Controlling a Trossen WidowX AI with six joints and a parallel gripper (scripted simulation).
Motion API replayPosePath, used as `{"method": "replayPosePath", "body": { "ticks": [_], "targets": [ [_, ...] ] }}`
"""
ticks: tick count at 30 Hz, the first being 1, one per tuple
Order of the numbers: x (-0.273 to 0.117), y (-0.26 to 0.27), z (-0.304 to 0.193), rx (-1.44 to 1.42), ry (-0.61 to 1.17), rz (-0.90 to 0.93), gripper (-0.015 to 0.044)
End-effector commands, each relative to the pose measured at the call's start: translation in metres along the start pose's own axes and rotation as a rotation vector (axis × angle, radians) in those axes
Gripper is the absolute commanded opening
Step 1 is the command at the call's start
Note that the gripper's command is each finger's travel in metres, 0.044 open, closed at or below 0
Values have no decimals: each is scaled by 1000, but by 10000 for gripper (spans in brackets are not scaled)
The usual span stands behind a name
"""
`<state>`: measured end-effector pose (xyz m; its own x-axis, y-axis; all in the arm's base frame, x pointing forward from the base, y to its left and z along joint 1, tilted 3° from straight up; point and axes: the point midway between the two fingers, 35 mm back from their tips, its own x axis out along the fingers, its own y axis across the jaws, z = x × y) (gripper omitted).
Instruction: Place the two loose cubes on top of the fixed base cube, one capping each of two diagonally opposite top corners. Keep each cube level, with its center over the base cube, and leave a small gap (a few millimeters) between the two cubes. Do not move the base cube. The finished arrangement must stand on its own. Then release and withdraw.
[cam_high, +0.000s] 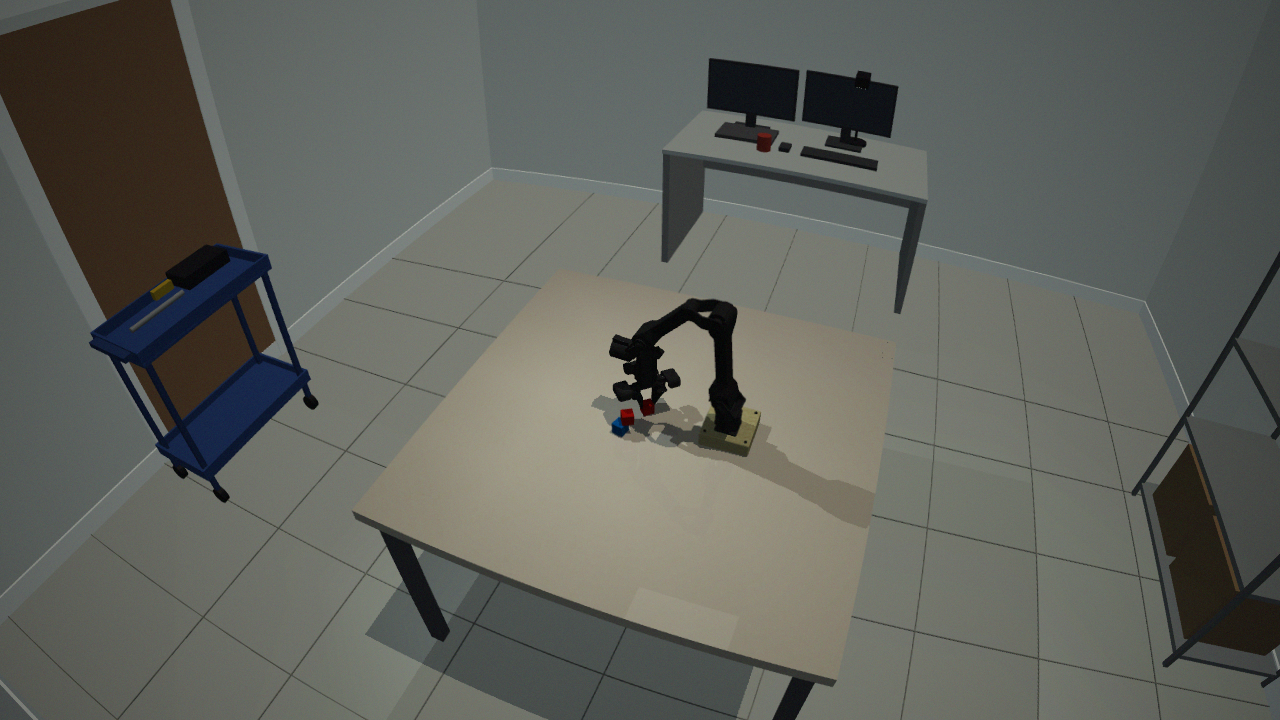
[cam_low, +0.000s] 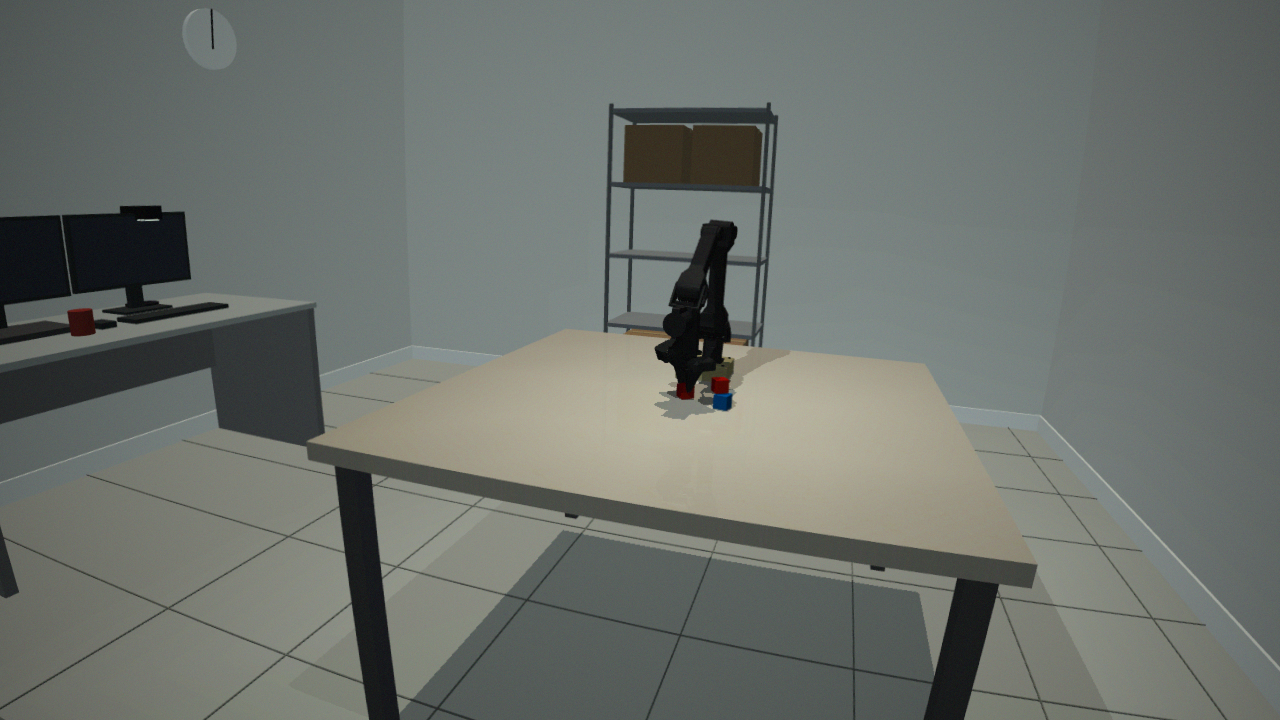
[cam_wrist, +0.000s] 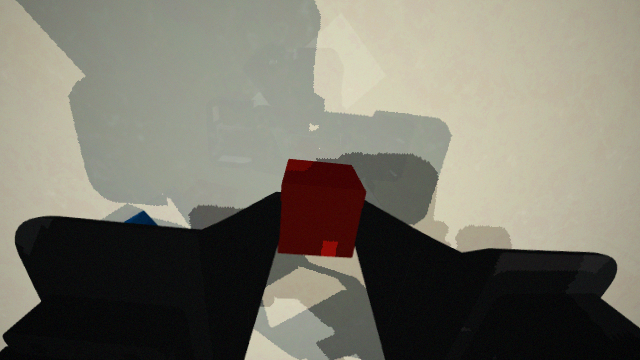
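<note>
On the table (cam_high: 537, 501) (cam_low: 626, 456), the fingers partly hide one red cube (cam_high: 648, 407) (cam_low: 685, 392) (cam_wrist: 320, 215).

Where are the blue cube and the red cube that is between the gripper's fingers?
Blue cube (cam_high: 619, 428) (cam_low: 722, 402) (cam_wrist: 142, 219): top, exterior, wrist; visible side, front, corner.
Red cube (cam_low: 684, 392) (cam_wrist: 321, 220): exterior, wrist; visible face.

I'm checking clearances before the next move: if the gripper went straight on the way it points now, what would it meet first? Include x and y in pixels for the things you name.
Probably the tabletop (cam_high: 572, 501) (cam_low: 581, 447), right below the red cube (cam_high: 648, 407) (cam_low: 685, 392) (cam_wrist: 320, 215) between its fingers; whether they touch already is unclear.
</note>
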<state>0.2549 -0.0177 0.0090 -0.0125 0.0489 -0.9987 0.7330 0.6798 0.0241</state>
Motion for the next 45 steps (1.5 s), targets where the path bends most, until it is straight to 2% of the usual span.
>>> {"method": "replayPosePath", "body": {
  "ticks": [1,33,45],
  "targets": [
    [-11,3,4,3,-11,8,105],
    [-105,2,0,-3,-11,8,105],
    [-105,34,-6,-392,-13,9,105]
  ]
}}
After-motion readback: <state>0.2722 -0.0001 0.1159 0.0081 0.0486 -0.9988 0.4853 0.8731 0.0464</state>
